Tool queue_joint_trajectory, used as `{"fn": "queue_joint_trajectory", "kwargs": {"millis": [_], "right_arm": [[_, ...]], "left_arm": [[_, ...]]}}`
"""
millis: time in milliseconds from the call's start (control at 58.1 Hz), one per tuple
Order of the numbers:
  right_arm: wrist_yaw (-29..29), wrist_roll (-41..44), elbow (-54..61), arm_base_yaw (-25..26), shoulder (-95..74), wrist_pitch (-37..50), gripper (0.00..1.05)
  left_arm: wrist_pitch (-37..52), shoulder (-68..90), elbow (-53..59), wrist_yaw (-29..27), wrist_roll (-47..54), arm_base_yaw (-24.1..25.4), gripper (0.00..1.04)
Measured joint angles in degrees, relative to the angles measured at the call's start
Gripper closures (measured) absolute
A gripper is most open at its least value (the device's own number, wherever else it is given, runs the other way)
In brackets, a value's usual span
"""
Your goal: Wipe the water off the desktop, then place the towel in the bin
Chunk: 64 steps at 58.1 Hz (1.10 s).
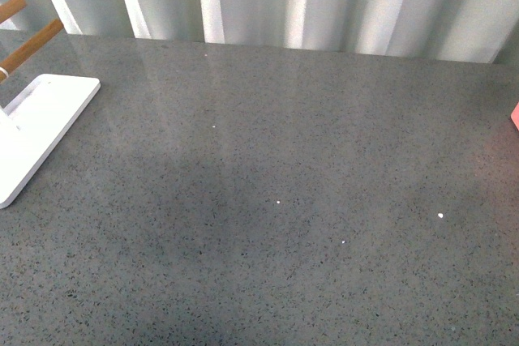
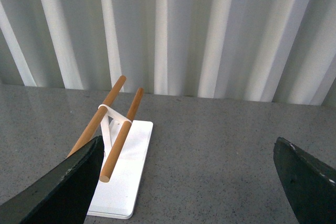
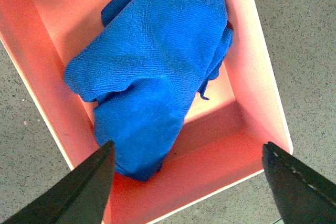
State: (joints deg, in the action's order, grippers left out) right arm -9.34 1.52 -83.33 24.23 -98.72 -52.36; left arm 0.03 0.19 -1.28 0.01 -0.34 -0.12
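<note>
Fingers: my right pair (image 3: 189, 182) spread wide, empty, above the pink bin (image 3: 257, 77); my left pair (image 2: 189, 182) spread, empty, over the table (image 1: 284, 200). Towel (image 3: 152, 77): crumpled in the bin, lengthwise along it. Beyond: white stand (image 2: 123, 177), wooden rods (image 2: 121, 129).

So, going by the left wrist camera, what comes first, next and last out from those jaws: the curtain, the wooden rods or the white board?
1. White board: nearest, flat on the desktop by one of the jaws.
2. Wooden rods: just above it, slanting away.
3. Curtain: farthest, behind the desktop's back edge.
</note>
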Motion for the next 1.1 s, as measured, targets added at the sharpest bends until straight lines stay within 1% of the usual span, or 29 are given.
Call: {"fn": "queue_joint_trajectory", "kwargs": {"millis": [69, 103, 189, 292, 327, 344, 361, 378, 396, 413, 430, 447, 482, 499, 533, 550, 585, 636, 671, 688, 791, 808, 826, 1015, 1101], "right_arm": [[0.00, 0.00, 0.00, 0.00, 0.00, 0.00, 0.08], [0.00, -0.04, 0.00, 0.00, 0.00, 0.00, 0.05], [0.00, 0.02, 0.00, 0.00, 0.00, 0.00, 0.08], [0.09, 0.02, 0.02, 0.00, 0.02, 0.04, 0.07], [4.37, -0.31, 2.47, 0.55, 1.11, 5.88, 0.10], [9.14, -0.57, 5.97, 0.87, 2.64, 12.35, 0.13], [11.74, -0.66, 7.91, 0.92, 3.52, 15.89, 0.15], [16.81, -0.81, 11.56, 0.92, 5.16, 22.82, 0.19], [19.23, -0.85, 13.53, 0.92, 5.95, 26.12, 0.20], [23.23, -0.90, 17.88, 0.87, 7.78, 32.89, 0.24], [25.88, -0.96, 22.05, 0.61, 9.64, 39.39, 0.27], [28.85, -0.94, 28.20, 0.00, 12.20, 49.27, 0.33], [30.14, -0.92, 35.52, -1.22, 15.13, 62.62, 0.40], [29.94, -0.90, 40.06, -2.27, 16.87, 72.46, 0.45], [29.22, -0.87, 45.11, -3.63, 18.86, 84.63, 0.52], [28.79, -0.85, 46.97, -4.28, 19.93, 88.67, 0.56], [28.13, -0.83, 50.12, -5.60, 22.29, 94.12, 0.63], [27.04, -0.83, 52.89, -6.82, 24.61, 96.89, 0.70], [26.21, -0.81, 55.52, -7.89, 26.73, 97.98, 0.77], [25.92, -0.79, 56.15, -8.11, 27.19, 98.12, 0.79], [23.15, -0.72, 62.36, -10.36, 30.91, 98.77, 0.99], [22.88, -0.72, 62.82, -10.56, 31.19, 98.77, 1.01], [22.45, -0.52, 63.71, -10.93, 31.76, 98.77, 1.02], [18.43, -0.46, 71.95, -15.67, 41.44, 98.01, 1.02], [17.25, -0.46, 73.99, -16.68, 44.17, 96.89, 1.02]], "left_arm": [[0.00, 0.00, 0.00, 0.00, 0.00, 0.00, 0.07], [0.00, 0.00, 0.00, 0.00, 0.00, 0.00, 0.07], [0.00, 0.00, 0.00, -0.02, 0.00, 0.00, 0.07], [0.00, 0.00, 0.00, 0.00, 0.00, 0.00, 0.07], [0.00, 0.00, 0.00, -0.02, 0.02, 0.00, 0.07], [0.00, 0.00, 0.00, 0.00, 0.00, 0.00, 0.07], [0.00, 0.00, 0.00, 0.00, 0.02, 0.00, 0.07], [0.00, -0.02, 0.00, -0.02, 0.04, 0.00, 0.07], [0.00, -0.02, 0.00, -0.02, 0.04, 0.00, 0.07], [0.00, -0.02, 0.00, -0.20, 0.04, 0.00, 0.07], [0.00, 0.00, 0.00, -0.24, 0.04, 0.00, 0.07], [0.00, 0.02, 0.00, 0.02, 0.07, 0.00, 0.07], [0.00, 0.00, 0.00, 0.02, 0.07, 0.00, 0.07], [0.00, -0.02, 0.00, 0.02, 0.07, 0.00, 0.07], [0.00, -0.02, 0.00, 0.04, 0.07, 0.00, 0.07], [0.00, -0.02, 0.00, 0.00, 0.07, 0.00, 0.07], [0.00, 0.00, 0.00, -0.09, 0.07, 0.00, 0.07], [0.00, 0.02, 0.00, -0.04, 0.07, 0.00, 0.07], [0.00, 0.00, 0.00, -0.07, 0.07, 0.00, 0.07], [0.00, 0.00, 0.00, -0.07, 0.07, 0.00, 0.07], [0.00, 0.00, 0.00, -0.04, 0.07, 0.00, 0.07], [0.00, 0.00, 0.00, -0.02, 0.07, 0.00, 0.07], [0.00, 0.00, 0.00, 0.00, 0.07, 0.00, 0.07], [0.00, 0.00, 0.00, -0.02, 0.07, 0.00, 0.07], [0.00, 0.00, 0.00, 0.00, 0.07, 0.00, 0.07]]}}
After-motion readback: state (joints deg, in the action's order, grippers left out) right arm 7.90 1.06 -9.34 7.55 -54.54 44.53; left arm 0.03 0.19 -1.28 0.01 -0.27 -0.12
